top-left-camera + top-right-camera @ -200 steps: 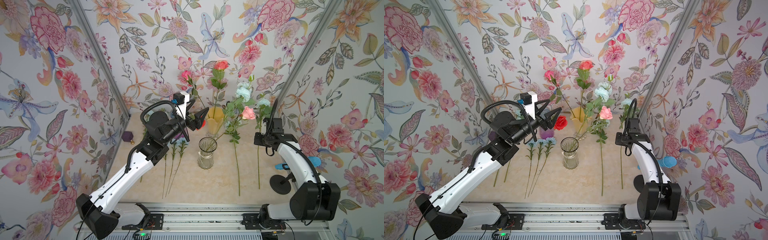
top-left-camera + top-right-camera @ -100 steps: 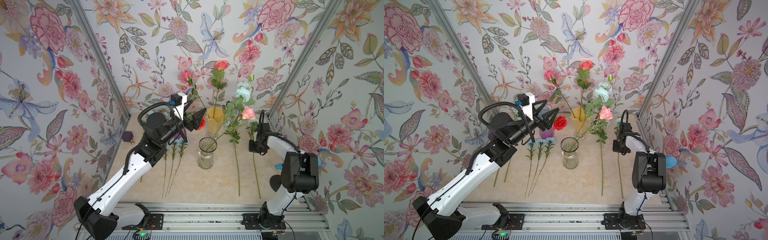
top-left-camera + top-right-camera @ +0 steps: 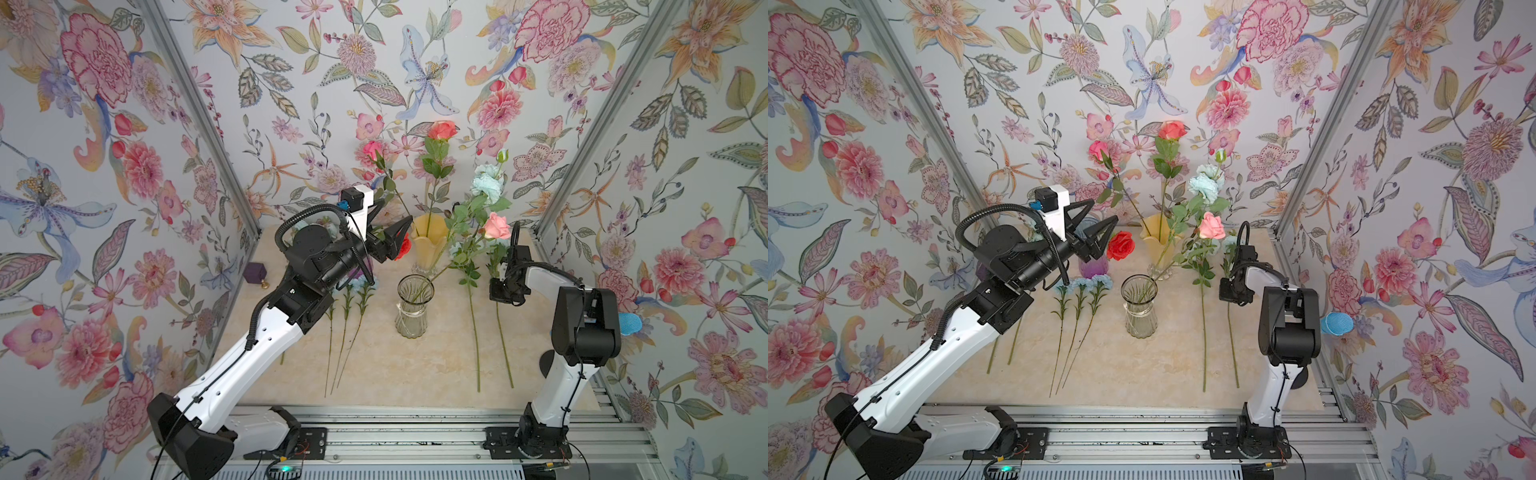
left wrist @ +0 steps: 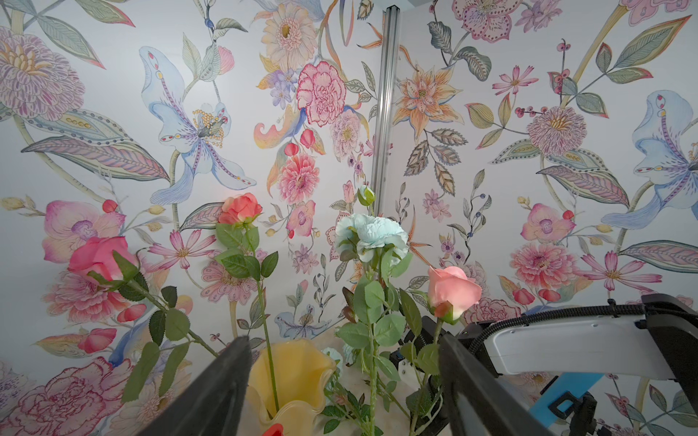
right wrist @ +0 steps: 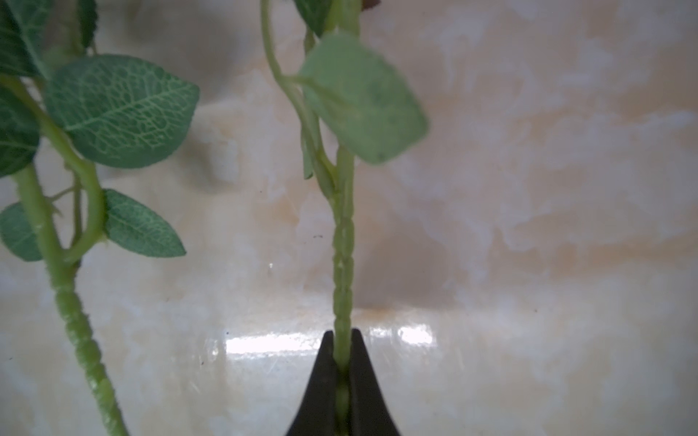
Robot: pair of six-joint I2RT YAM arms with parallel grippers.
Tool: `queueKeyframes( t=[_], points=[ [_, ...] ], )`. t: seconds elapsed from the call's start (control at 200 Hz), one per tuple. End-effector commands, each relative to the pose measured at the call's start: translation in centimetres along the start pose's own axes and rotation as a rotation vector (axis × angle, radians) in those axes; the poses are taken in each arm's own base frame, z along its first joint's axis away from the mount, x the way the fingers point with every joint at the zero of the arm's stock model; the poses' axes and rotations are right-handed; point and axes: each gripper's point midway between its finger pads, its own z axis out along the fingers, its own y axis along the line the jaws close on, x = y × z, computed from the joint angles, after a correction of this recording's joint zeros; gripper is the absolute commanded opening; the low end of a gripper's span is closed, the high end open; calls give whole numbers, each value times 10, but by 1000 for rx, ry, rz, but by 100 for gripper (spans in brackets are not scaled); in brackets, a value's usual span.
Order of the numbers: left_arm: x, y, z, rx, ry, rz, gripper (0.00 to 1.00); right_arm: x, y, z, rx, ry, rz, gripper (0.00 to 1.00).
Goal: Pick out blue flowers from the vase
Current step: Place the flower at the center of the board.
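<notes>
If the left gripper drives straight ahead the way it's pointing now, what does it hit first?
The left gripper is open; its wrist view shows the blue flower's leafy stems straight ahead, so probably those. The red rose beside the fingertips might brush first; depth is unclear.

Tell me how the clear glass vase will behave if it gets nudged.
The clear glass vase is tall and narrow, and a leafy stem leans out of one side, so a nudge probably tips it. No water shows inside, so it is likely light. The glossy tabletop may let it skid.
</notes>
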Motion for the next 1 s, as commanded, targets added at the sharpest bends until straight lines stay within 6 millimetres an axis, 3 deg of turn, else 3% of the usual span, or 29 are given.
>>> queueKeyframes(
  t=[0.0,0.21,0.405,0.726,0.856,0.991],
  points=[
    [-15,3,-10,-17,-47,27,79,-12,13,0,-40,-24,-5,0],
    [-15,3,-10,-19,-47,28,79,-10,15,4,-55,-12,15,5],
    [-13,6,-9,-31,-42,32,79,6,10,5,-58,42,44,9],
    [-10,7,-4,-27,-36,22,79,13,20,-1,-112,67,43,15],
    [-8,8,-2,-29,-29,21,79,11,20,-12,-110,44,41,18],
    [-4,10,2,-32,-5,28,80,-1,21,-43,-97,-42,39,22]
  ],
)
